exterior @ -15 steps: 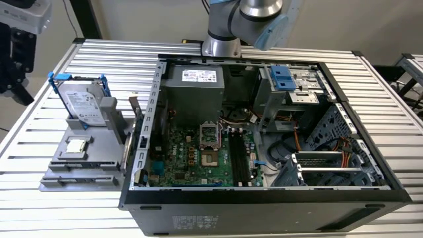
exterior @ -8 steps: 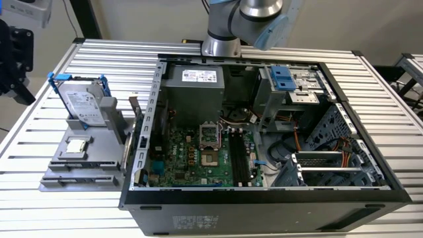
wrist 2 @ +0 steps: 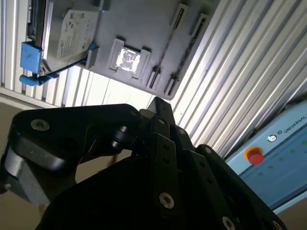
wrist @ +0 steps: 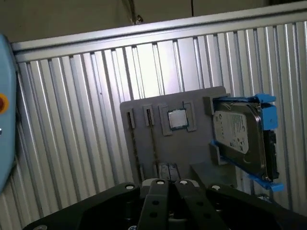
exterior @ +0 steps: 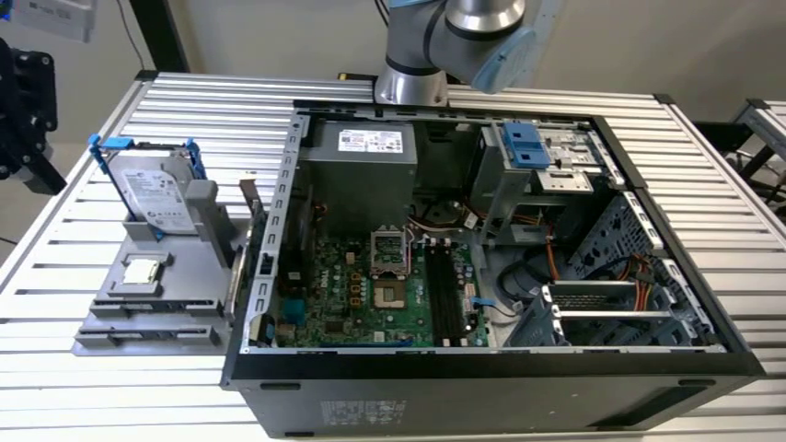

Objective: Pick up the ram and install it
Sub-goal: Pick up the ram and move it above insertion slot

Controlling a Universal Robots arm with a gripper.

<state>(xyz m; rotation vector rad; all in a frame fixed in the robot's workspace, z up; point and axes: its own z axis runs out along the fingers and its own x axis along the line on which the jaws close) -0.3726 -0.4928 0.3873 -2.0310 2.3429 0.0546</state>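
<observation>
The ram (wrist: 152, 139) is a thin stick standing on edge in a slot of the grey holder (wrist: 144, 108), next to a square chip (wrist: 177, 119). In the second wrist view the ram (wrist 2: 166, 45) shows as a thin line on the same holder (wrist 2: 144, 28). My gripper (wrist: 170, 183) hangs well above the holder, its black fingers shut together with nothing between them. Its tip (wrist 2: 156, 103) is also in the second wrist view. The motherboard's long black slots (exterior: 446, 290) lie inside the open computer case (exterior: 491, 368).
A silver hard drive in a blue-handled frame (exterior: 154, 189) stands at the holder's far end (exterior: 123, 304). The holder sits on a ribbed metal table (exterior: 74, 239), on the exterior view's left of the case. A light-blue box with a red button (wrist 2: 254, 155) stands beside the table.
</observation>
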